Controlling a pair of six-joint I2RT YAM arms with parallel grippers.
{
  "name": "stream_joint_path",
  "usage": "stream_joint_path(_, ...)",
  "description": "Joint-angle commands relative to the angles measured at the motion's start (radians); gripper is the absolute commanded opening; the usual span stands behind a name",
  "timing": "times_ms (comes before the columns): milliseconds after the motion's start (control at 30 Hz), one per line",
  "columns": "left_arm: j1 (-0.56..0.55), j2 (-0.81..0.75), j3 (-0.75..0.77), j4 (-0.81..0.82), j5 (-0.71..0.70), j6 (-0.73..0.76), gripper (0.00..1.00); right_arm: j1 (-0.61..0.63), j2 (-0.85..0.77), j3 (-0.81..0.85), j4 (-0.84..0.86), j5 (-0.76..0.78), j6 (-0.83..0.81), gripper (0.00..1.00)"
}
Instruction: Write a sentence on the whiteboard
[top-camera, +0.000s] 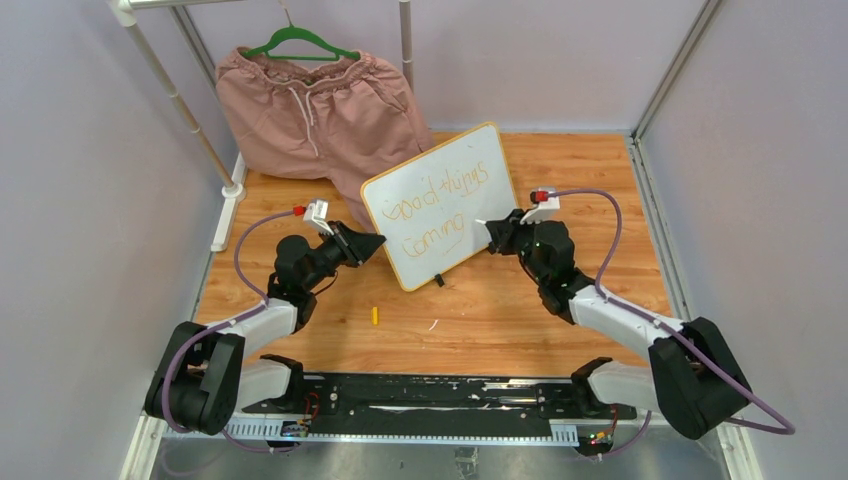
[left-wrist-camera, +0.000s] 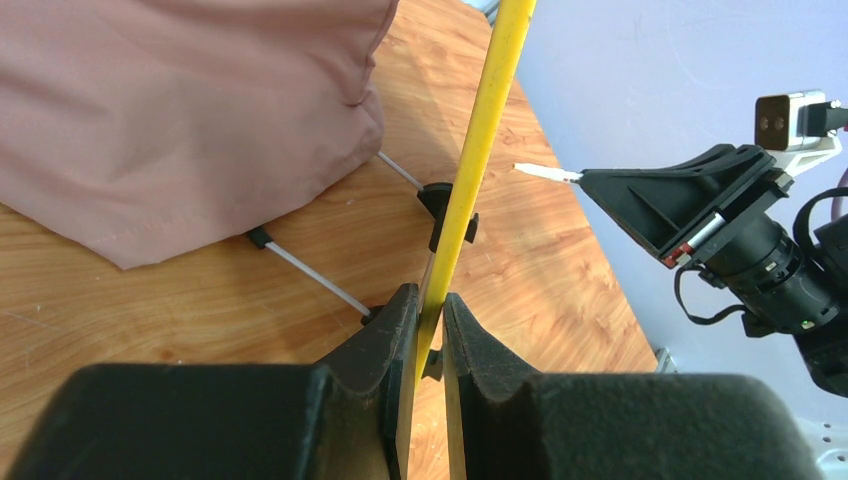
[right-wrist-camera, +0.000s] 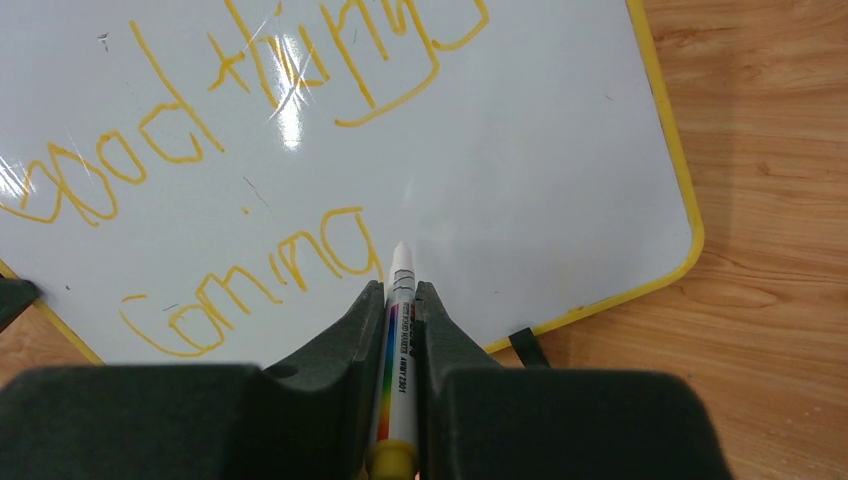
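The whiteboard (top-camera: 478, 212), white with a yellow frame, stands tilted on the wooden table, propped on small black clip feet (top-camera: 438, 280). The sentence (top-camera: 440, 200) reads "good things coming" in orange cursive, in two lines. My left gripper (top-camera: 378, 243) is shut on the board's left edge; in the left wrist view the yellow frame (left-wrist-camera: 480, 130) runs between its fingers (left-wrist-camera: 400, 320). My right gripper (right-wrist-camera: 400, 290) is shut on a white marker (right-wrist-camera: 401, 310). The marker's tip points at the board just right of "coming", and a small gap shows in the left wrist view.
Pink shorts (top-camera: 320, 110) hang on a green hanger from a white rack (top-camera: 180, 100) behind the board, their hem on the table. A small yellow cap (top-camera: 375, 316) and a white scrap (top-camera: 433, 325) lie in front. Thin wire legs (left-wrist-camera: 310, 270) prop the board from behind.
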Motion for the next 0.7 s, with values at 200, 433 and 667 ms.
stream_joint_path(200,-0.012,-0.015,0.002,0.01,0.019,0.016,0.19,-0.016,0.085,0.009,0.139,0.019,0.035,0.0)
stream_joint_path(433,-0.012,-0.012,0.004,0.01,0.019,0.016,0.19,-0.017,0.106,0.011,0.133,0.012,0.035,0.0)
stream_joint_path(667,-0.012,-0.012,0.006,0.01,0.02,0.016,0.19,-0.018,0.13,0.015,0.138,0.011,0.036,0.0)
